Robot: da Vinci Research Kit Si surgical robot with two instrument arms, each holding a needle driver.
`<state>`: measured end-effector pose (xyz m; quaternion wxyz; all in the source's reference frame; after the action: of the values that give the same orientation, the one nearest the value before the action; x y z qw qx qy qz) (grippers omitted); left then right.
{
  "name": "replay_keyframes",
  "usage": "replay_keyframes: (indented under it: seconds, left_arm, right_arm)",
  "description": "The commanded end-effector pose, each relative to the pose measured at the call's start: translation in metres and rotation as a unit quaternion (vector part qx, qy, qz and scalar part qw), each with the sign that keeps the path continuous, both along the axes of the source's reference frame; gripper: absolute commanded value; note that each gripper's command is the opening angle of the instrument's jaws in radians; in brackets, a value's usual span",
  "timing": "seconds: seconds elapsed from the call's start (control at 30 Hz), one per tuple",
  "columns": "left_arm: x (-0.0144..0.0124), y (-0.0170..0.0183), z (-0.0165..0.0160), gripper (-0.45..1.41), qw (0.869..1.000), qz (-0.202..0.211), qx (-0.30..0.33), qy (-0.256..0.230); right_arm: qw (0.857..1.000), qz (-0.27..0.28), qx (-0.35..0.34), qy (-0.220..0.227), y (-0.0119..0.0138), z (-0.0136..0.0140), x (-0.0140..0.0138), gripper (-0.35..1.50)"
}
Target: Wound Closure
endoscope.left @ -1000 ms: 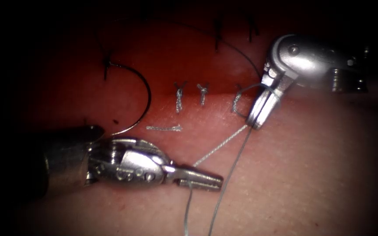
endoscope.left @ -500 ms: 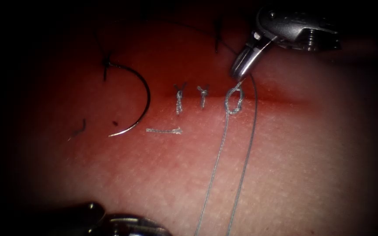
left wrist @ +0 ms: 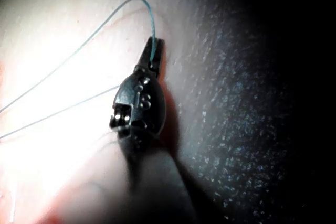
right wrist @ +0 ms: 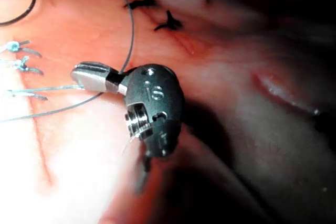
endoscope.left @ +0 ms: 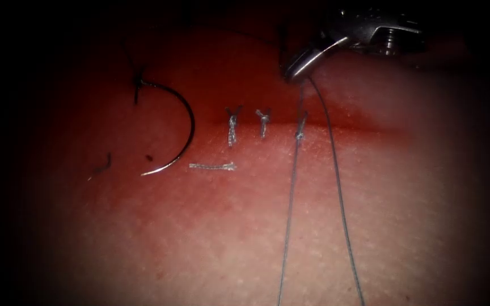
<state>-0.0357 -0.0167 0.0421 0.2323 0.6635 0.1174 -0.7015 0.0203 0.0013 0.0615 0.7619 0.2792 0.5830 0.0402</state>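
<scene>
I see the right tool (endoscope.left: 294, 71) above the cut (endoscope.left: 347, 127), its fingers pinching the thread (endoscope.left: 338, 192); the left tool (left wrist: 153, 51) has its fingers pressed onto the thread too; the knot (endoscope.left: 300, 133) sits on the cut beside two tied stitches (endoscope.left: 232, 122); the needle (endoscope.left: 185, 122) lies free on the tissue (endoscope.left: 370, 226), left of the stitches.

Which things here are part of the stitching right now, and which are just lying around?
In use:
right tool, shut on thread
left tool, shut on thread
knot at the cut

Lying about:
needle, left of the stitches, held by neither tool
cut end
</scene>
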Motion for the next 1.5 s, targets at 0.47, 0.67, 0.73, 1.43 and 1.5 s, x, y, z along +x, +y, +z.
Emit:
replay_keyframes:
  seconds: [0.47,0.67,0.73,1.43,1.5]
  left_arm:
    - [-0.0007,0.0052,0.0009,-0.45,0.998,-0.056,-0.002,0.015]
    - [0.0003,0.0098,-0.0005,-0.45,0.995,-0.092,-0.018,0.021]
    - [0.0009,0.0117,-0.0012,-0.45,0.994,-0.101,-0.027,0.022]
    - [0.0025,0.0212,-0.0046,-0.45,0.982,-0.125,-0.143,0.014]
    - [0.0025,0.0215,-0.0046,-0.45,0.981,-0.123,-0.151,0.02]
  right_arm:
    - [0.998,0.029,-0.041,-0.045,-0.0006,0.0017,-0.001,-0.35]
    - [0.998,0.05,-0.044,-0.003,-0.0009,-0.0012,-0.0016,-0.35]
    - [0.997,0.06,-0.037,0.013,-0.001,-0.003,-0.0017,-0.35]
    - [0.979,0.192,-0.063,0.012,-0.0059,-0.013,0.0003,1.29]
    - [0.981,0.183,-0.064,0.029,-0.0076,-0.0134,0.0011,0.76]
